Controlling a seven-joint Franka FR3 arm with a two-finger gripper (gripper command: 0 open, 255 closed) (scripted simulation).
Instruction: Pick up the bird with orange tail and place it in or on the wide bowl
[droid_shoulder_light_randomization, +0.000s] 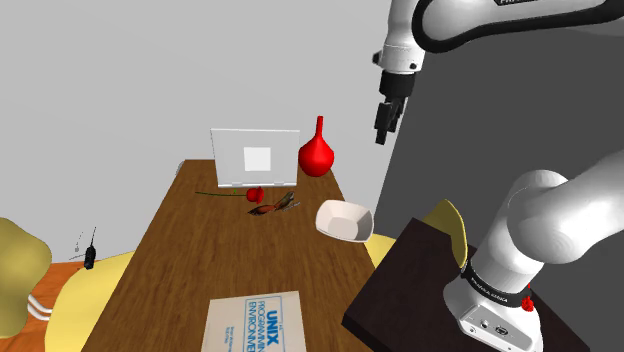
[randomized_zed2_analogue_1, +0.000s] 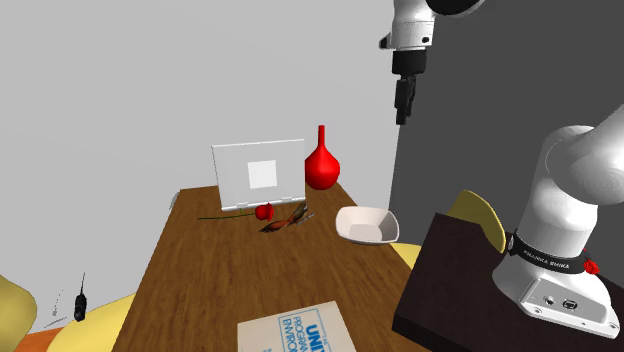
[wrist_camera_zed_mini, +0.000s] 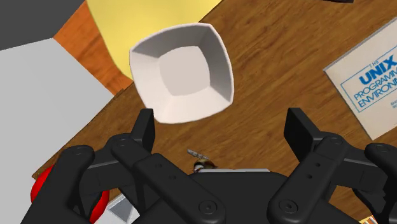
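The bird (droid_shoulder_light_randomization: 272, 207) is small and brown with an orange tail. It lies on the wooden table (droid_shoulder_light_randomization: 190, 270) beside a red rose (droid_shoulder_light_randomization: 256, 193); it is also seen in the second exterior view (randomized_zed2_analogue_1: 285, 220). The wide bowl (droid_shoulder_light_randomization: 344, 219) is white and squarish and stands near the table's edge on the shoulder view's right (randomized_zed2_analogue_1: 365, 224). My gripper (droid_shoulder_light_randomization: 385, 125) hangs high above the table's far corner (randomized_zed2_analogue_1: 402, 105), well above both things. In the wrist view the gripper (wrist_camera_zed_mini: 222, 130) is open, its fingers (wrist_camera_zed_mini: 145, 127) apart with nothing between them, and the bowl (wrist_camera_zed_mini: 182, 73) lies below.
A red vase (droid_shoulder_light_randomization: 316, 153) and a white upright panel (droid_shoulder_light_randomization: 255, 158) stand at the table's far end. A Unix book (droid_shoulder_light_randomization: 255, 322) lies at the near end. A yellow chair (droid_shoulder_light_randomization: 450, 225) stands between the table and my dark stand (droid_shoulder_light_randomization: 420, 290). A small black radio (droid_shoulder_light_randomization: 90, 255) sits off the table at the shoulder view's left.
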